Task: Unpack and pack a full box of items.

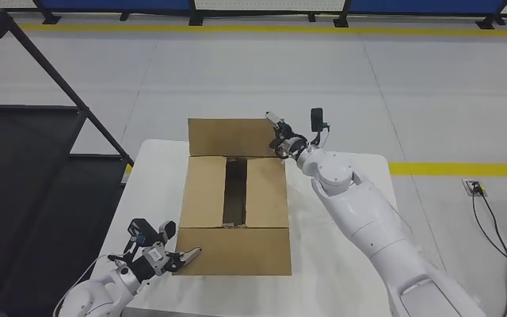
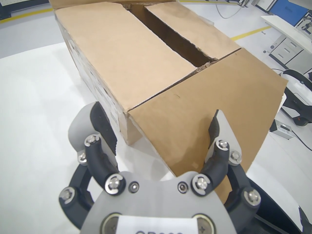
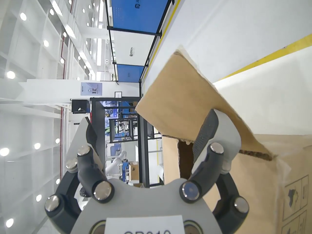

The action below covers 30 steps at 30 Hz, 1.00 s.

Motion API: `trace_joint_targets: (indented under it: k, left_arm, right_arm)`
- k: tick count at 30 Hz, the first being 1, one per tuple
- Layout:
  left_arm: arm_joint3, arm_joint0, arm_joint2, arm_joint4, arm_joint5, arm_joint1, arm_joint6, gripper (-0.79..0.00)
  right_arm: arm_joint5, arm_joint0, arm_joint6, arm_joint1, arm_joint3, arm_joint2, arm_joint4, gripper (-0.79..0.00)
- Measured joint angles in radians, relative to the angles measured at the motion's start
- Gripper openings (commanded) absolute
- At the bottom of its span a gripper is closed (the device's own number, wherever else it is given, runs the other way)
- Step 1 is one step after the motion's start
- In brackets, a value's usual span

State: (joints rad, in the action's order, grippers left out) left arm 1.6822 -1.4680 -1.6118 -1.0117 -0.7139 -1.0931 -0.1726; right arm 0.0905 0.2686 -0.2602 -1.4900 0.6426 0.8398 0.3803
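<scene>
A brown cardboard box (image 1: pixel 234 202) stands in the middle of the white table (image 1: pixel 333 261). Its two inner flaps lie folded down with a dark gap (image 1: pixel 235 190) between them. The far flap (image 1: pixel 228 136) stands up and the near flap (image 1: pixel 234 251) sticks out toward the table's front. My left gripper (image 1: pixel 179 242) is open at the near flap's left corner; that corner (image 2: pixel 185 132) lies between the fingers (image 2: pixel 103 125). My right gripper (image 1: pixel 277 135) is open at the far flap's right corner, one finger (image 3: pixel 207 132) against the flap (image 3: pixel 185 98).
A black frame (image 1: pixel 63 87) and a dark panel stand off the table's left side. Bare tabletop lies left and right of the box. A cable (image 1: pixel 483 214) runs on the floor at the right, past a yellow line (image 1: pixel 444 168).
</scene>
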Motion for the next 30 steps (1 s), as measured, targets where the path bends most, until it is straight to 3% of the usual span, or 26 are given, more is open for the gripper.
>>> trace_joint_targets:
  k: [5, 15, 30]
  left_arm:
    - [0.006, -0.014, -0.001, -0.004, 0.002, 0.002, 0.009, 0.000]
    - [0.012, -0.039, -0.021, -0.001, -0.007, 0.009, 0.030, 0.000]
    - [0.007, -0.032, -0.051, 0.060, -0.077, 0.024, 0.001, 0.000]
  right_arm:
    - [-0.001, -0.067, 0.056, -0.049, -0.134, -0.040, -0.021, 0.000]
    - [-0.012, -0.133, 0.014, -0.121, -0.329, -0.083, -0.064, 0.000]
    - [0.049, -0.154, -0.123, -0.135, -0.405, -0.053, -0.081, 0.000]
